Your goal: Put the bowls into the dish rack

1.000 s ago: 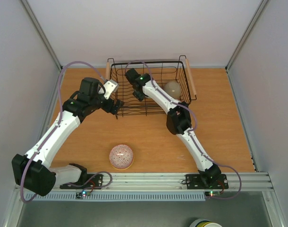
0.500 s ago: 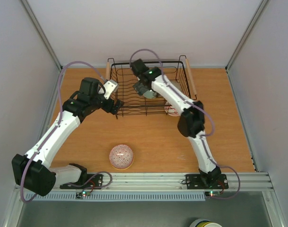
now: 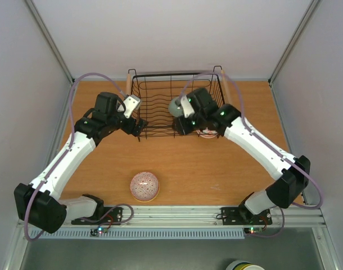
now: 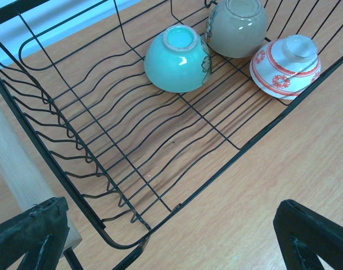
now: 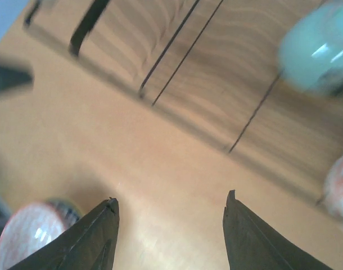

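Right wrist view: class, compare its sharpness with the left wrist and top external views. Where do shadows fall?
Right wrist view: smeared throughout; the pale green bowl and the dish rack wires are streaks, though the right gripper itself keeps clean edges. Left wrist view: sharp, the wires casting thin shadows on the table. Top external view: evenly lit, with only soft shadows.

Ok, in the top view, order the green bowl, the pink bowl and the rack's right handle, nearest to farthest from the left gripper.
From the left gripper:
1. Green bowl, inside the dish rack.
2. Pink bowl, on the table in front.
3. Right handle, on the rack's far side.
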You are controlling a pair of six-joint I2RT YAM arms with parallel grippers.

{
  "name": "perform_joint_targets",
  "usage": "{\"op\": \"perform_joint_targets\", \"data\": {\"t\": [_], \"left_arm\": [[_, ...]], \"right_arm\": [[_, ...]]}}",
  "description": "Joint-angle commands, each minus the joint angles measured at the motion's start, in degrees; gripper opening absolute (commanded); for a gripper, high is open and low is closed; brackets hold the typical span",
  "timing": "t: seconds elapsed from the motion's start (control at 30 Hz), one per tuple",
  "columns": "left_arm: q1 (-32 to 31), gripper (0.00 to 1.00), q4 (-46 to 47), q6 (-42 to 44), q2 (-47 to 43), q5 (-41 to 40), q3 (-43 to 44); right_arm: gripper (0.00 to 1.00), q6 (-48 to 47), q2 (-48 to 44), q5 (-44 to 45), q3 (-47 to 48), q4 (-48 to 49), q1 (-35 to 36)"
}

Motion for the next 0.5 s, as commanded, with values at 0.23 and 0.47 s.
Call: {"op": "perform_joint_targets", "data": {"t": [0.23, 0.47], "left_arm": [[0.3, 0.99, 0.8, -0.3, 0.0, 0.9, 0.1], [0.3, 0.99, 0.7, -0.5, -0.4, -0.1, 0.3]], "right_arm": [[0.45, 4.2, -5.5, -3.2, -14.8, -3.4, 17.5], [0.35, 7.6, -1.5, -5.5, -18.9, 1.1, 21.5]]}}
